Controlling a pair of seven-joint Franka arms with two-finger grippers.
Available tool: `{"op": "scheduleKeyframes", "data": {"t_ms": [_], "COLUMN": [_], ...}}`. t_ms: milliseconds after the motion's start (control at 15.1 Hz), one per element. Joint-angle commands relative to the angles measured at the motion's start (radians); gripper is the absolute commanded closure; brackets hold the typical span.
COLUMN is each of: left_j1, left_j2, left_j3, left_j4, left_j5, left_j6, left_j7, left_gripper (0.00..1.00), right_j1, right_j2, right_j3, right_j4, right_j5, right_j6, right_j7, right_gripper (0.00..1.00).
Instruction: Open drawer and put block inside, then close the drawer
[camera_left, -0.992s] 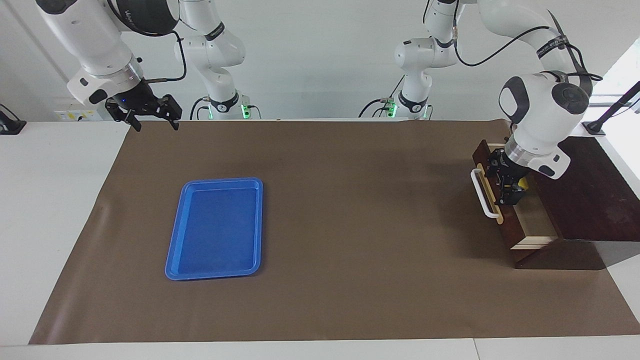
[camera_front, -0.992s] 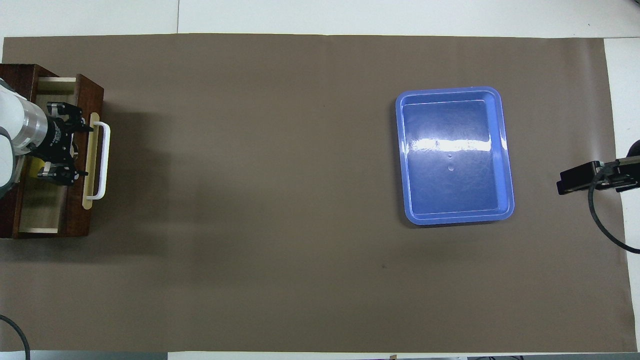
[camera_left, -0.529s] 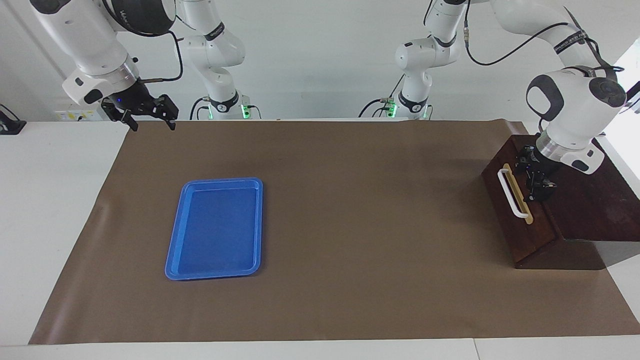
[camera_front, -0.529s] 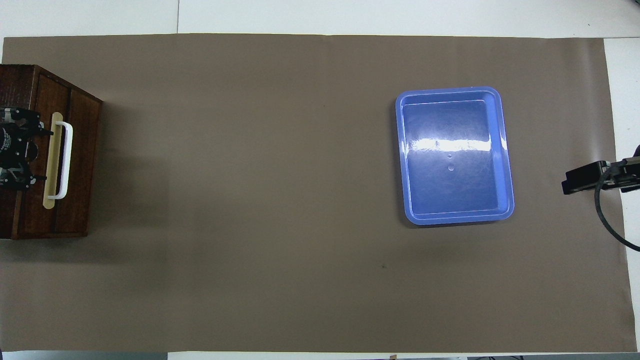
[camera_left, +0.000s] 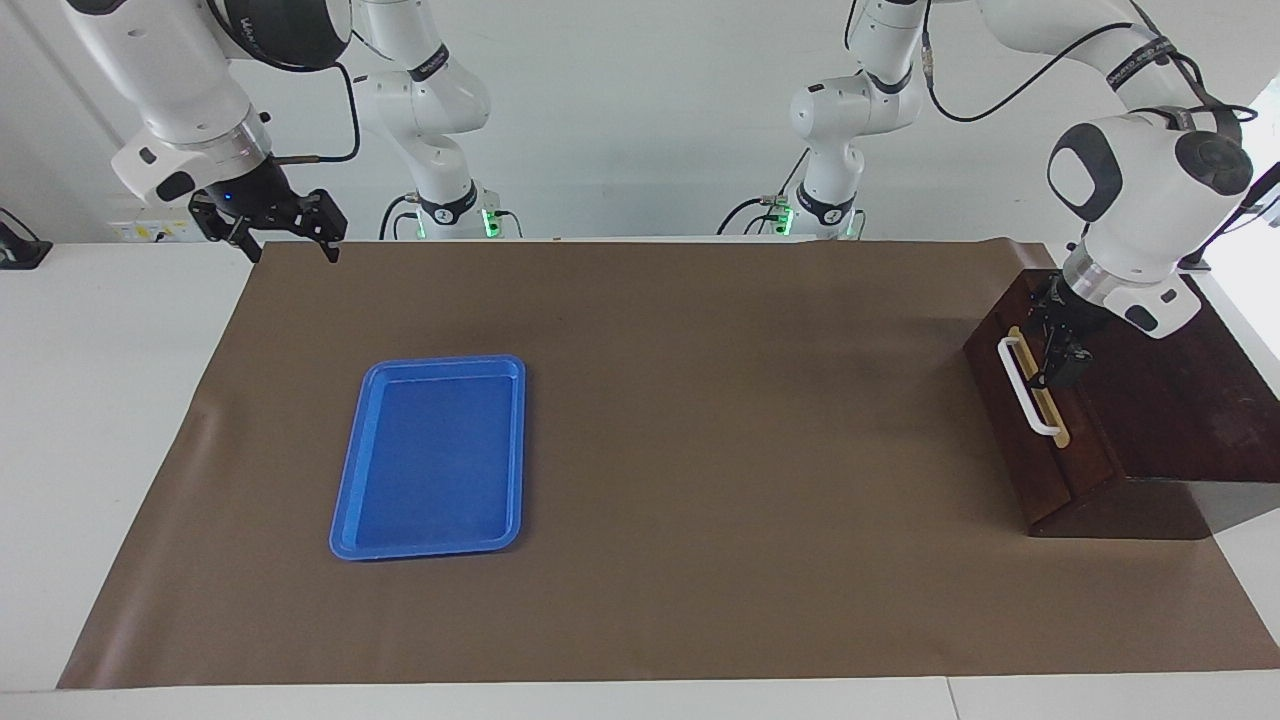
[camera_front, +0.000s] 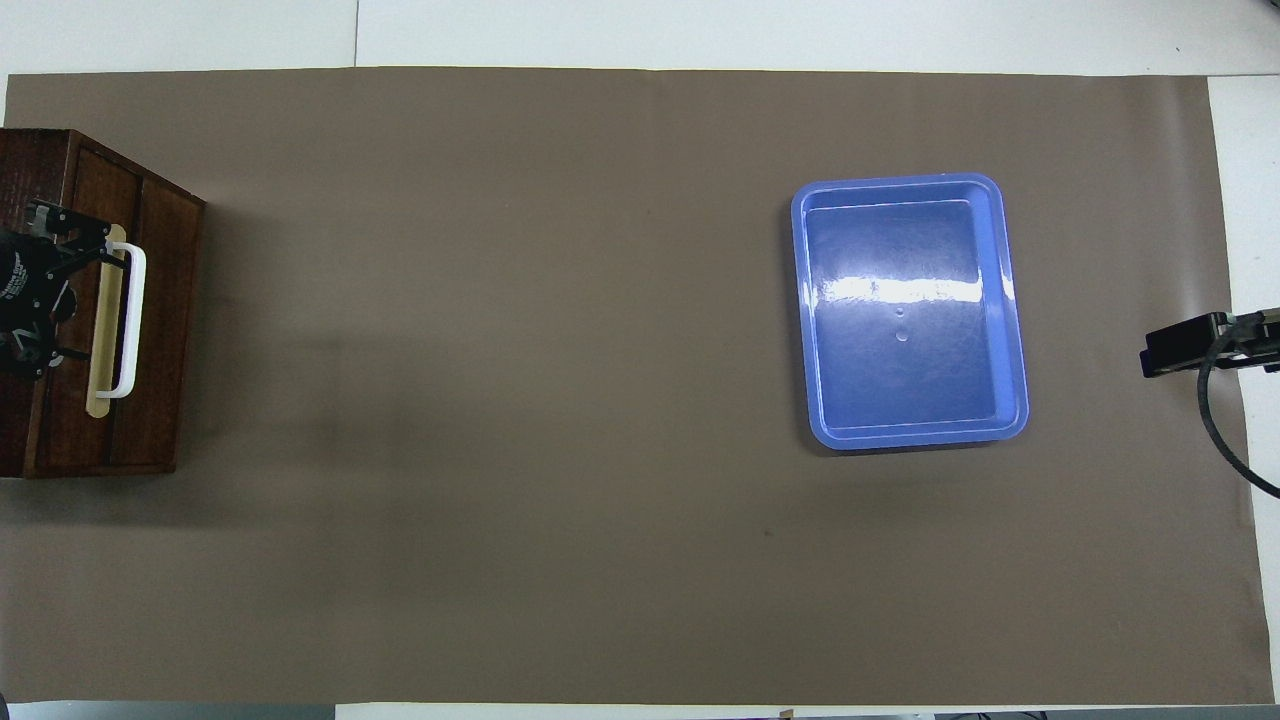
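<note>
The dark brown drawer (camera_left: 1000, 405) is pushed flush into its wooden box (camera_left: 1180, 400) at the left arm's end of the table. Its white bar handle (camera_left: 1026, 386) (camera_front: 130, 320) faces the middle of the table. The block is hidden. My left gripper (camera_left: 1058, 345) (camera_front: 45, 295) hangs open over the box's top front edge, just above the handle's tan strip, holding nothing. I cannot tell whether it touches the wood. At the right arm's end my right gripper (camera_left: 290, 245) waits open and empty, above the edge of the brown mat.
A flat blue tray (camera_left: 350, 480) (camera_front: 1010, 300) lies empty on the brown mat (camera_left: 700, 450), toward the right arm's end. The bare mat stretches between the tray and the box.
The drawer, open a second ago with the yellow block inside, has slid shut. My left gripper rode back with it and has since risen over the handle. The right gripper drifted slightly outward.
</note>
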Motion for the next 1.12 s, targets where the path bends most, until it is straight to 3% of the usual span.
{"op": "scheduleKeyframes", "data": {"t_ms": [0,397,661,860,1058], "left_j1": [-0.018,-0.052,-0.077,-0.089,-0.094], "left_j2": [-0.061,-0.128,-0.138,-0.119,-0.049], "left_j3": [0.006,-0.004,-0.007,-0.001,-0.003], "left_j4": [-0.002,0.032,0.038,0.083,0.152], "left_j5": [0.012,0.010,-0.002,-0.039,-0.047], "left_j6": [-0.072,-0.259,-0.297,-0.311,-0.372], "left_j7": [0.192,0.640,0.754,0.834,0.857], "left_gripper": [0.00,0.00,0.00,0.00,0.00], "right_j1": [-0.007,-0.014,-0.016,-0.014,-0.014], "right_j2": [-0.005,-0.003,-0.003,-0.005,-0.008], "right_j3": [0.007,0.007,0.008,0.008,0.010], "right_j4": [0.003,0.009,0.009,0.009,0.006], "right_j5": [-0.018,-0.007,0.007,0.021,0.019], "right_j6": [0.005,0.035,0.033,0.033,0.031], "right_j7": [-0.010,-0.015,-0.013,0.002,0.004], "right_gripper": [0.00,0.00,0.00,0.00,0.00]}}
